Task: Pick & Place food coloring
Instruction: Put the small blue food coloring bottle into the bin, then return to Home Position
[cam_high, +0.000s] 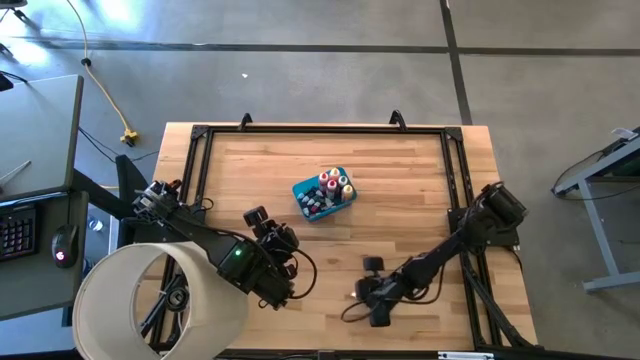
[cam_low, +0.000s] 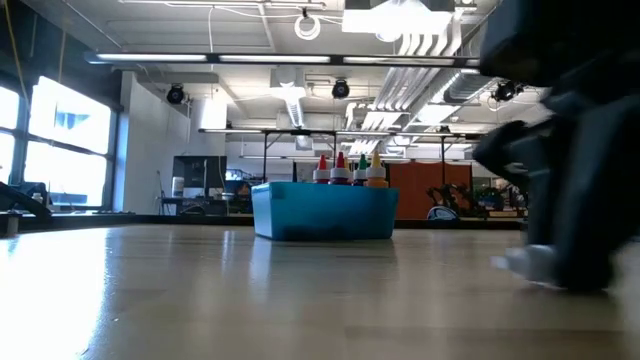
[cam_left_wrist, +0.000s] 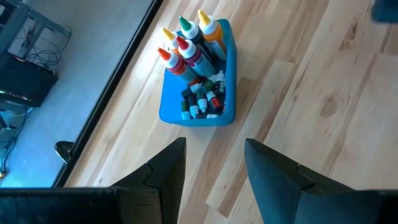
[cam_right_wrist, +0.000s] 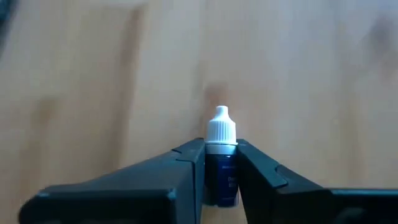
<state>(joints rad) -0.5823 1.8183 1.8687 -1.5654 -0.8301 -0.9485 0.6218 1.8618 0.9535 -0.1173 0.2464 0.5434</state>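
Note:
A blue tub (cam_high: 324, 195) stands mid-table and holds the food coloring bottles (cam_left_wrist: 186, 43), with red, green and orange bodies and pale caps, standing upright, and tiny vials (cam_left_wrist: 202, 99) lying in its bottom. My left gripper (cam_left_wrist: 214, 168) is open and empty, hanging above the table on the tub's near-left side (cam_high: 268, 225). My right gripper (cam_high: 362, 293) is low over the table near its near edge, shut on a small dark-blue vial (cam_right_wrist: 221, 177) with a white cap. In the low view it shows at the right (cam_low: 560, 250). My right gripper pinches the vial's dark-blue body (cam_right_wrist: 221, 163) between its two fingers, just below the white cap (cam_right_wrist: 221, 127). The vial lies across the fingers, and its cap sticks out to the side of them. In the low view the cap (cam_low: 528, 262) sits close to the tabletop; whether it touches, I cannot tell.
A black frame (cam_high: 205, 135) runs along the wooden table's left, far and right edges. A large pale round bin (cam_high: 160, 300) stands at the near-left corner under the left arm. Bare wood (cam_high: 400, 230) lies between the tub and the right gripper.

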